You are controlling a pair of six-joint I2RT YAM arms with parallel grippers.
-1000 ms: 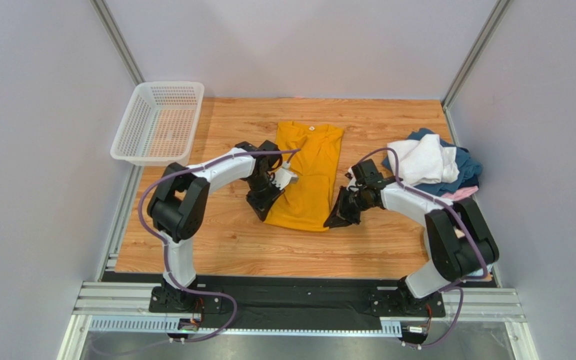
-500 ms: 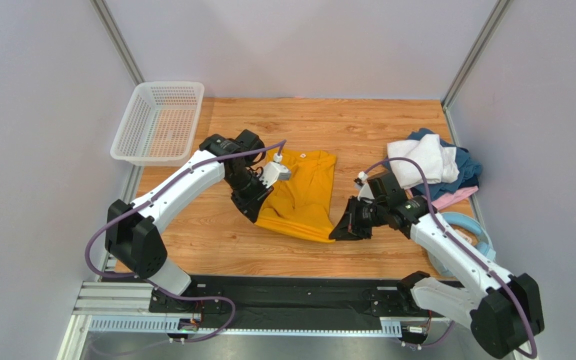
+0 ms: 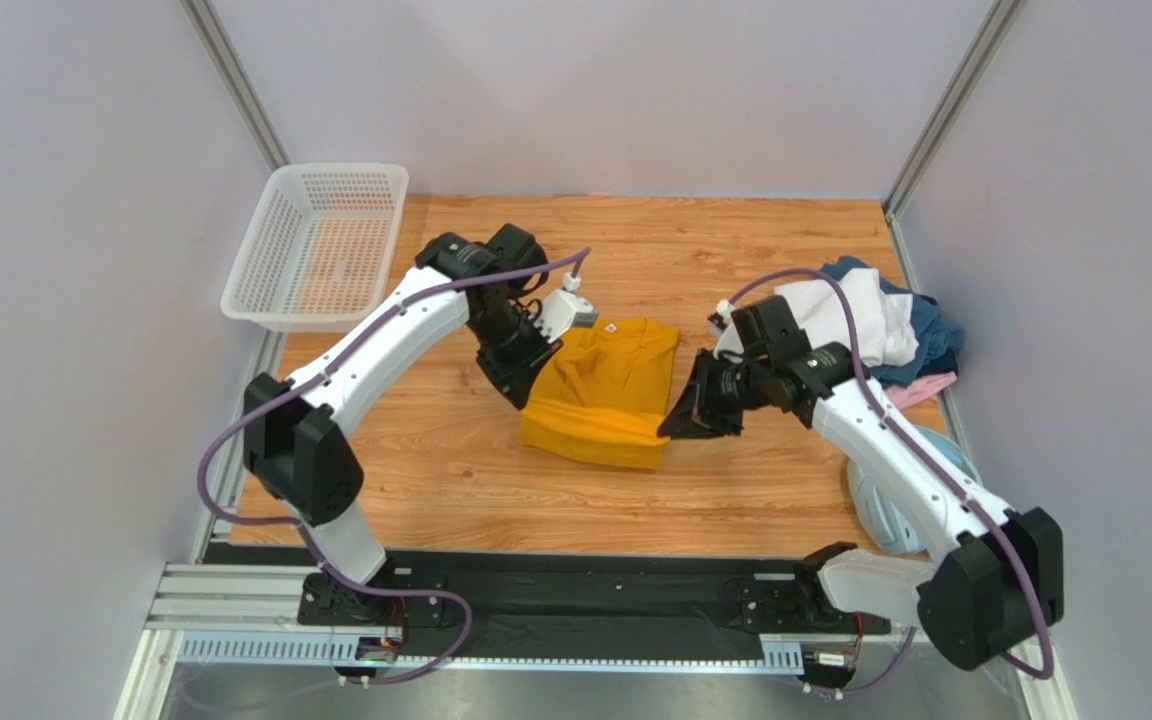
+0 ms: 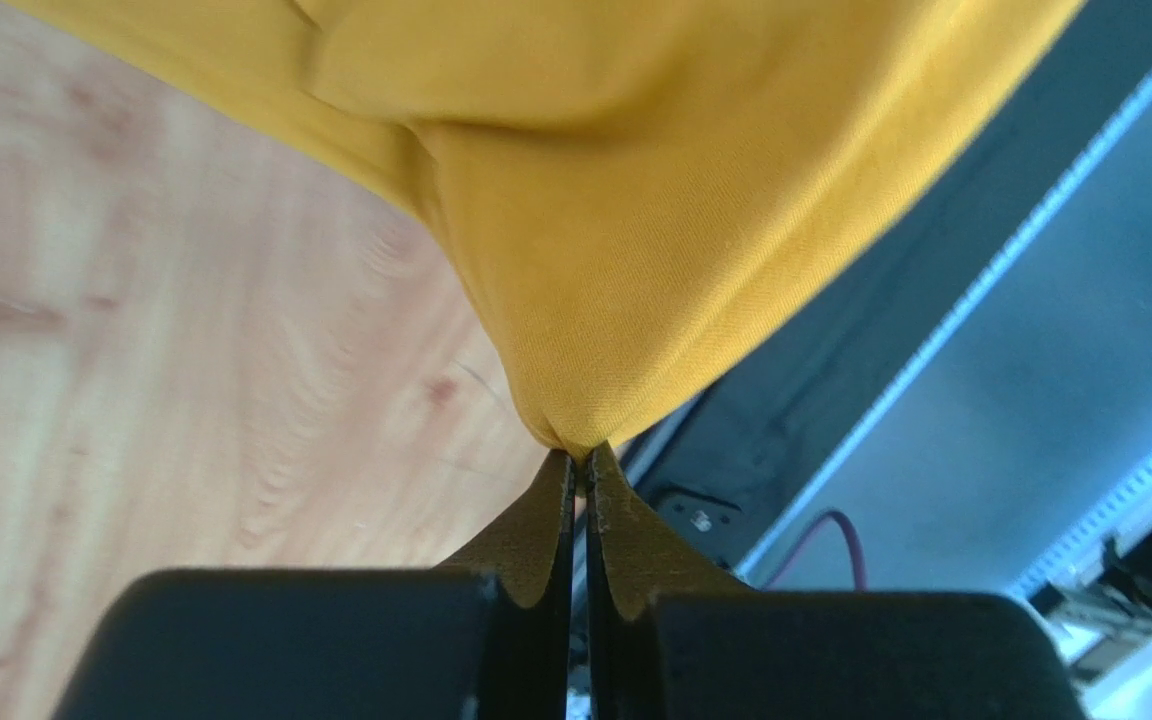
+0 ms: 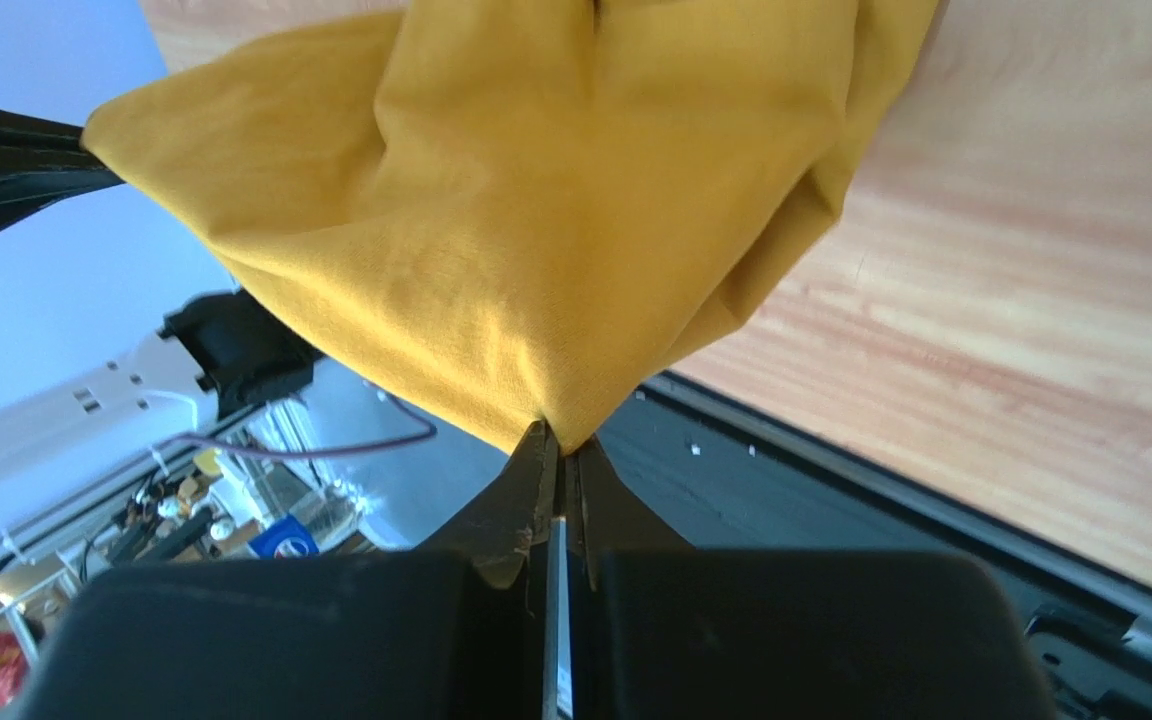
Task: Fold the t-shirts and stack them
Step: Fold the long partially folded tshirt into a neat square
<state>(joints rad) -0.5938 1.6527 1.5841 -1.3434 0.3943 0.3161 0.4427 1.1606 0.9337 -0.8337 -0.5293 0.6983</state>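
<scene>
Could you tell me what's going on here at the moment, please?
Both arms are working on the mustard-yellow t-shirt in the middle of the wooden table. The left gripper and the right gripper are each shut on a near corner of it, held up off the wood, apparently mid-fold toward the collar. The other t-shirts lie in a loose pile at the right edge, not yet folded.

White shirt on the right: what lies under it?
Under the white shirt, a dark blue shirt sticks out, and a pink shirt lower down. Whether more cloth lies beneath is hidden.
</scene>
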